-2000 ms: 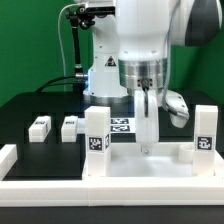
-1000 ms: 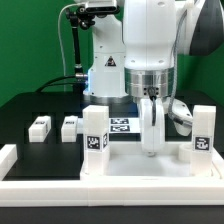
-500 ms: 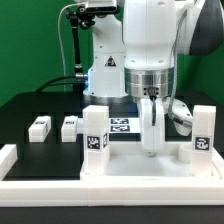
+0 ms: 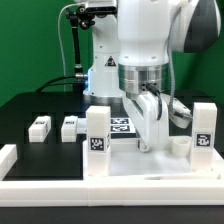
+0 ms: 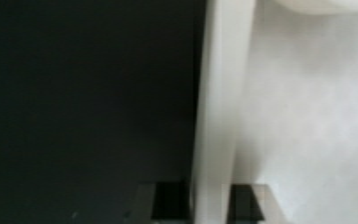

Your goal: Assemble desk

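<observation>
The desk top (image 4: 130, 166) is lying flat on the black table (image 4: 30, 105), at the near middle of the scene. It is sitting just behind the long white rail (image 4: 110, 192) that is running along the near edge. Two legs are standing upright on it, each showing a square tag. One (image 4: 97, 131) is at the corner on the exterior view's left and the other (image 4: 204, 131) is at the corner on the exterior view's right.

The gripper (image 4: 147, 140) is reaching straight down between those two legs, at the top's far side. In the wrist view a pale rim (image 5: 215, 100) is running between the two dark fingertips (image 5: 167, 201). The white top (image 5: 309, 120) is lying on one side of it and the dark table (image 5: 87, 100) on the other. The fingers are pinching together on that thin rim, so the gripper is clamping the top by its edge.

A small round white stub (image 4: 180, 144) is showing near the leg on the exterior view's right; what it is cannot be told.

Two more legs (image 4: 40, 127) (image 4: 70, 127) are lying loose on the table, side by side, farther toward the exterior view's left and apart from the top. The marker board (image 4: 121, 126) is lying beyond the top, partly hidden by the gripper. The arm's base (image 4: 105, 72) is rising behind it.
</observation>
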`<state>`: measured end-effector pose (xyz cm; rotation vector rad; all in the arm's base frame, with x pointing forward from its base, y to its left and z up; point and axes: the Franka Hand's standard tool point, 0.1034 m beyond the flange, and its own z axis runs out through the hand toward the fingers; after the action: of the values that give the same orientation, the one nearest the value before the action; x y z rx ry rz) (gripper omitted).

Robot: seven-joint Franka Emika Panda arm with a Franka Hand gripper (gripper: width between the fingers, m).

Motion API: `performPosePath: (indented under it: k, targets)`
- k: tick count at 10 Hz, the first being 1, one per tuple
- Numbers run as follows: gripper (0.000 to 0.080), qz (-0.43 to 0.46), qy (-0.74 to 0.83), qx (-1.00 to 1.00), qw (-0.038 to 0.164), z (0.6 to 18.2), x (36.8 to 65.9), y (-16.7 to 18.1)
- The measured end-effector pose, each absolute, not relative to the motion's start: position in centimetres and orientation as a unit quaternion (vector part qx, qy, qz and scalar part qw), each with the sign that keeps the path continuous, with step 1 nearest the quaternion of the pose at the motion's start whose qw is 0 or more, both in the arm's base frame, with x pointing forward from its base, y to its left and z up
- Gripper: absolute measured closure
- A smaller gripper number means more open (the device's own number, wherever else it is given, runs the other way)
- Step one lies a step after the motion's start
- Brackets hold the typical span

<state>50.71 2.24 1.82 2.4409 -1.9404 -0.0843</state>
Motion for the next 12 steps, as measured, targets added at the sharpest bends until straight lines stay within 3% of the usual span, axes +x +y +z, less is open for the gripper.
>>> performPosePath:
  k: [2, 5, 7, 12]
  targets:
    - [0.0730, -0.018, -0.547, 0.837, 0.013, 1.6, 49.5, -0.2]
    - [0.0730, -0.026, -0.471, 0.881, 0.015, 1.4, 48.9, -0.8]
    - [0.0728, -0.026, -0.331, 0.943, 0.010, 1.0, 48.8, -3.3]
    - [0.0730, -0.008, -0.196, 0.981, 0.013, 0.8, 48.6, -3.4]
